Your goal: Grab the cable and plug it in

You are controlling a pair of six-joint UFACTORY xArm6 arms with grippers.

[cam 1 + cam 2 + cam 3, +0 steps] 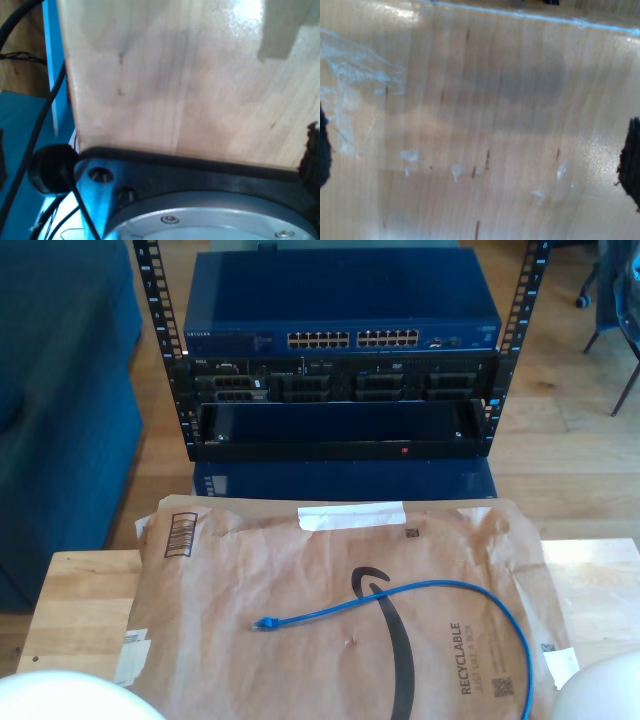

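Note:
The cable (440,587) is thin and bright blue and lies loose on a brown paper mailer (250,560) in the exterior view. One small plug (262,623) points to that view's left, and the rest curves off toward its lower right. My first gripper (157,155) hangs open over bare wood, with a dark fingertip (312,150) at the frame's edge. My second gripper (477,160) is also open above scuffed wood, its dark fingertips (631,162) far apart. Neither holds anything.
A rack behind the table holds a blue network switch (340,310) with a row of ports (352,339). White rounded arm parts (600,690) sit at the exterior view's lower corners. An arm base (200,220) and black cables (30,140) lie near my first gripper.

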